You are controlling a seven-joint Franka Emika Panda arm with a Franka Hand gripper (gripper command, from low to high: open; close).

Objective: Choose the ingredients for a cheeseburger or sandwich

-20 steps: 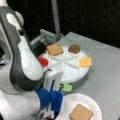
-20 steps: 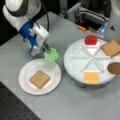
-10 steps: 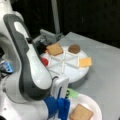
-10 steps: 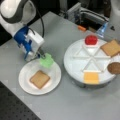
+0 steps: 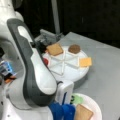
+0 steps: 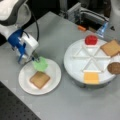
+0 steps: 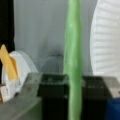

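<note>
Over the white plate (image 6: 53,75) at a front view's left, gripper (image 6: 35,58) pinching the green lettuce (image 6: 40,64) edge-on, hanging just above the bread slice (image 6: 39,79) lying on that plate; in the wrist view, lettuce (image 7: 73,62) standing as a thin upright strip between the closed fingers. On the sectioned tray (image 6: 75,67), still sitting apart: red tomato (image 6: 91,39), second bread (image 6: 111,48), brown patty (image 6: 114,68), orange cheese (image 6: 91,77)

tomato disc (image 5: 45,61) mostly behind the arm, lettuce (image 7: 72,62) cropped (both ends)
</note>
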